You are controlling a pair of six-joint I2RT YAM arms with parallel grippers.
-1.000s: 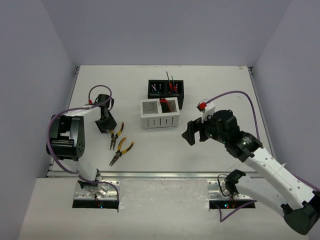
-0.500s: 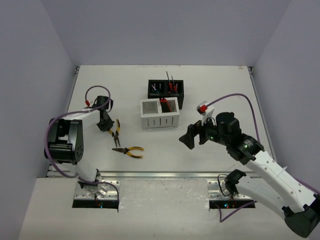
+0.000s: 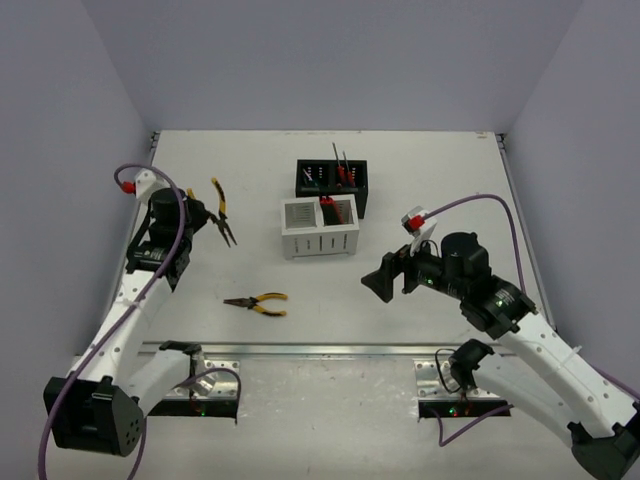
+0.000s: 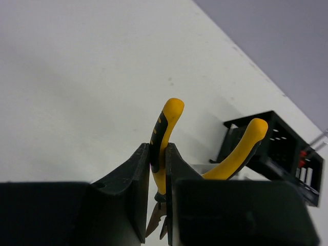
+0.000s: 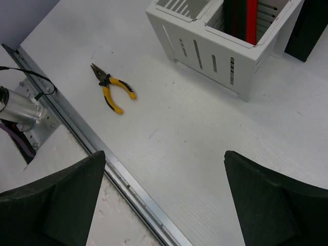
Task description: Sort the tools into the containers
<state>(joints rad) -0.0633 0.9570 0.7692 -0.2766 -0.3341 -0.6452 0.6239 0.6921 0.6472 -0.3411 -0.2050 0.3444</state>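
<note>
Two pliers: both yellow-and-black-handled; one is held and one lies on the table (image 3: pixel 430 180).
Held pliers (image 3: pixel 220 210): over the left part of the table, well left of both boxes, with the handles spread apart.
Left gripper (image 3: pixel 197 214): fingers pinched narrow on one handle of the held pliers, seen in the left wrist view with the second handle free beside them.
Loose pliers (image 3: pixel 258 301): flat on the table near the front edge, left of centre, apart from both arms.
Right gripper (image 3: pixel 381 283): fingers spread wide with nothing between them, to the right of the white box.
White slotted box (image 3: pixel 320 243): at mid-table; a red-and-black utility knife (image 3: pixel 327 207) stands in its right compartment.
Black box (image 3: pixel 301 182): just behind the white box; thin screwdrivers (image 3: pixel 344 170) with red handles stand upright in its right compartment.
</note>
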